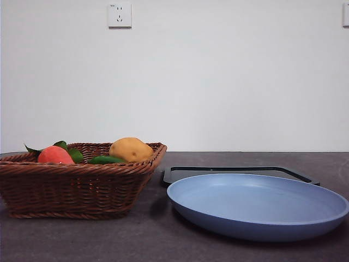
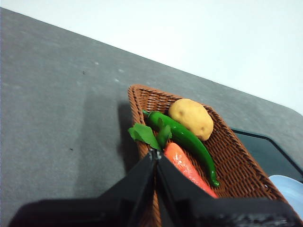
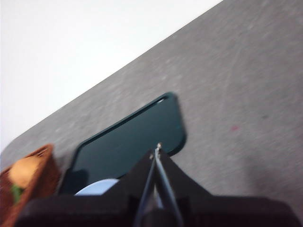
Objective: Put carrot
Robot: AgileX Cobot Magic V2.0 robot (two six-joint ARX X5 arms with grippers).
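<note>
Lying in basket (image 1: 82,191): carrot (image 1: 54,155), half hidden | L hand (image 2: 155,153) closed | R hand (image 3: 157,150) closed

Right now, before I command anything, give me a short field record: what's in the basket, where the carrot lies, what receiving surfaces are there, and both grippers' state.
container: brown woven wicker basket, on the dark grey table
contents: red-orange toy carrot with green leaves; slim dark green vegetable; yellow-brown rounded potato
carrot: inside basket, beside the green vegetable, not gripped
receivers: round light blue plate; flat black tray behind it
left gripper: jaws shut, short of the basket, pointing toward it
right gripper: jaws shut, short of the tray
</note>
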